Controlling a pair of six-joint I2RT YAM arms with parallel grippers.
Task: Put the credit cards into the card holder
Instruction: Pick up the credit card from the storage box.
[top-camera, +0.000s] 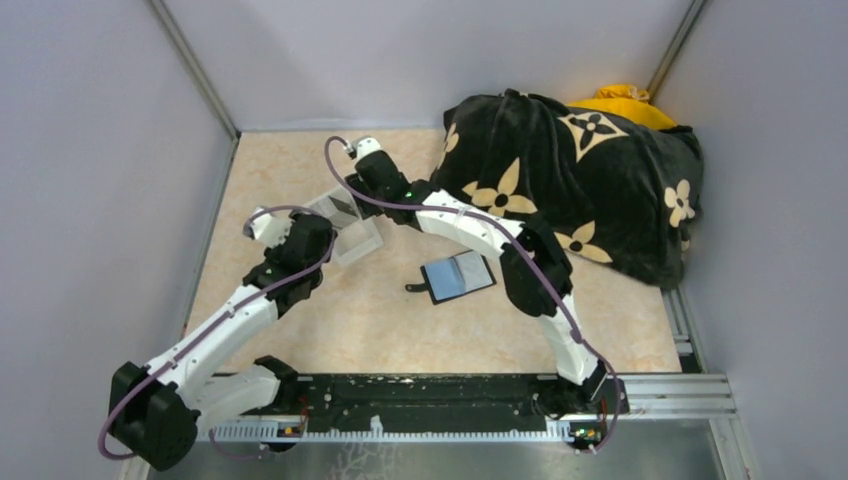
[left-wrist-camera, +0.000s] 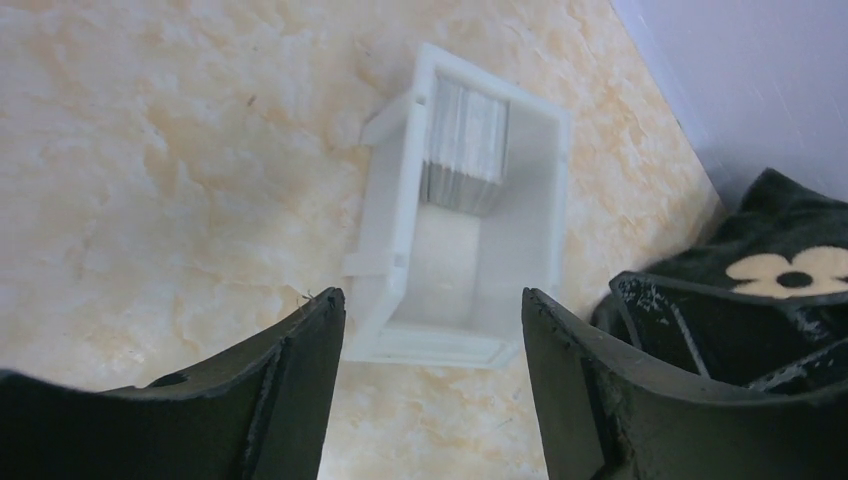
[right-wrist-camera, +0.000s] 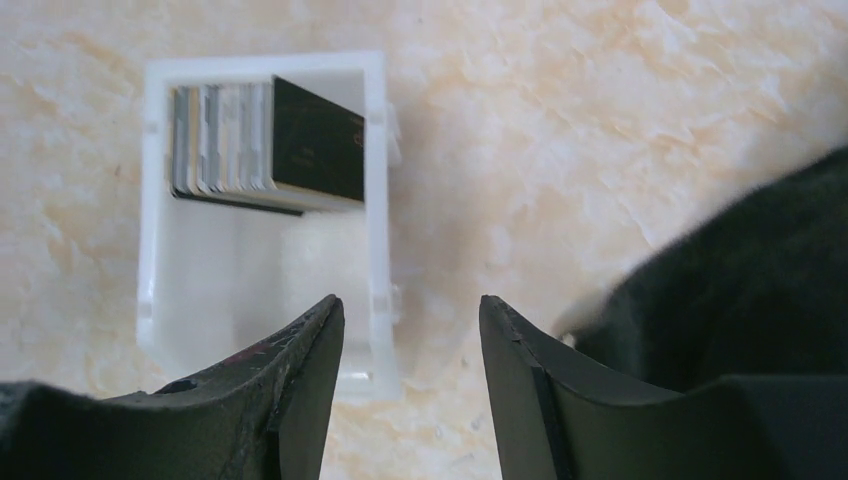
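Room: beige marbled tabletop (top-camera: 400, 330) boxed in by plain grey walls (top-camera: 90, 150), with a metal rail (top-camera: 660, 385) along the near edge where both arms are bolted on.
Card holder (top-camera: 458, 278): small black wallet with rounded corners, lying flat and open mid-table, just left of the right arm's elbow. The inside is pale: the left half looks blue-grey and the right half a lighter grey. Honestly can't tell if a card is lying on it. A little black tab (top-camera: 413, 288) sticks out on its left side. Neither arm is touching it.
Left gripper (left-wrist-camera: 432, 330): jaws spread wide with nothing in them, hanging over the near end of the box.
Right gripper (right-wrist-camera: 410, 340): jaws also apart and empty, over the box's right-hand wall, one finger above the box and the other above bare table.
Box (left-wrist-camera: 385, 230): pale, milky, open-topped plastic, sitting left of centre, beyond the card holder and well apart from it.
Credit cards (right-wrist-camera: 265, 145): a stack standing on edge, packed against one end of the box. The front card is black with faint print too small to read; the rest show only thin whitish-grey edges.
Cushion (top-camera: 580, 190): big, black with cream flower shapes, in the far right corner.
Yellow thing (top-camera: 620, 100): peeks out behind the cushion, can't tell what it is.
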